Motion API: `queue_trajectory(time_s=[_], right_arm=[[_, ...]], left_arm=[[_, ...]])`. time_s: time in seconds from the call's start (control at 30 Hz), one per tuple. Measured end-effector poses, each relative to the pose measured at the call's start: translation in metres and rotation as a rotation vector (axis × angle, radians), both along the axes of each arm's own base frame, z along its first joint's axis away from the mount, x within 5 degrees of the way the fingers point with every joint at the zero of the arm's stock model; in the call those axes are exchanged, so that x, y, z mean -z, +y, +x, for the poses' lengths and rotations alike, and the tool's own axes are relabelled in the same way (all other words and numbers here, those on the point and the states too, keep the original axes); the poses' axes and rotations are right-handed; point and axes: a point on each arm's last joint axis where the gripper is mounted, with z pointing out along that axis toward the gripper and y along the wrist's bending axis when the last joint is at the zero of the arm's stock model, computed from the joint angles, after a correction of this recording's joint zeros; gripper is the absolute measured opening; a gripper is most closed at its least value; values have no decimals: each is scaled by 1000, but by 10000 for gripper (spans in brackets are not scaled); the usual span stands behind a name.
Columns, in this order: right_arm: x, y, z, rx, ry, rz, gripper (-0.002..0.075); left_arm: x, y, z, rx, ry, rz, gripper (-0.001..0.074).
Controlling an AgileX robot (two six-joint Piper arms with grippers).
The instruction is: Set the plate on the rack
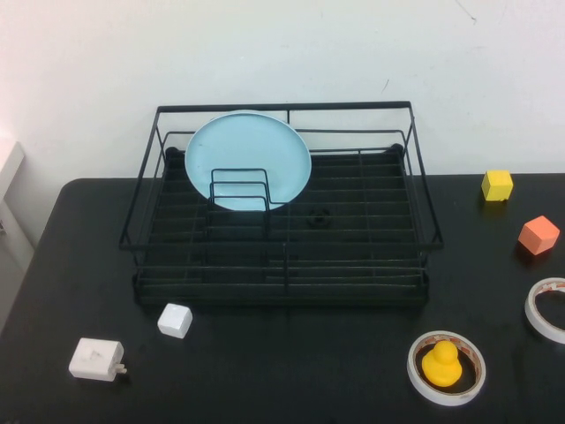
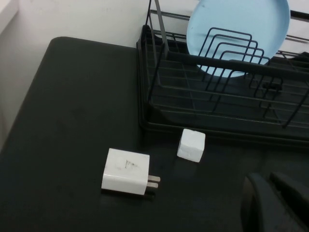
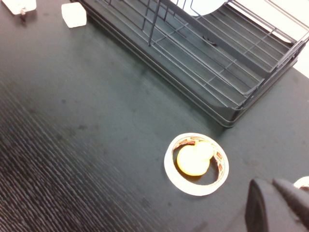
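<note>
The pale light-blue plate (image 1: pixel 249 155) stands upright in the back left part of the black wire rack (image 1: pixel 415 177), leaning against the small divider loops (image 1: pixel 240 187). It also shows in the left wrist view (image 2: pixel 241 29), and its edge shows in the right wrist view (image 3: pixel 203 6). Neither arm shows in the high view. My left gripper (image 2: pixel 264 177) is shut and empty over the table well in front of the rack. My right gripper (image 3: pixel 267 182) is shut and empty over the table in front of the rack's (image 3: pixel 217 63) right end.
A white plug adapter (image 1: pixel 95 359) and a white cube (image 1: pixel 175 320) lie front left. A tape ring (image 1: pixel 477 382) holding a yellow duck (image 1: pixel 441 364) lies front right. Another tape ring (image 1: pixel 535 311), an orange cube (image 1: pixel 538 235) and a yellow cube (image 1: pixel 497 185) are at the right.
</note>
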Motion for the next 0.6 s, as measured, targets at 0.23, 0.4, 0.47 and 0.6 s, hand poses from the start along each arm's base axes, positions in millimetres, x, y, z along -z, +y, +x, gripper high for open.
queue_trajectory(time_s=[0.23, 0.4, 0.47, 0.6], right_arm=[[0, 0, 0, 0, 0, 0, 0], [0, 0, 0, 0, 0, 0, 0], [0, 0, 0, 0, 0, 0, 1], [0, 0, 0, 0, 0, 0, 1]], left_arm=[[0, 1, 0, 0, 0, 24, -2], [1, 1, 0, 1, 2, 27, -2], [1, 1, 0, 1, 3, 29, -2], [1, 1, 0, 0, 3, 31, -2]])
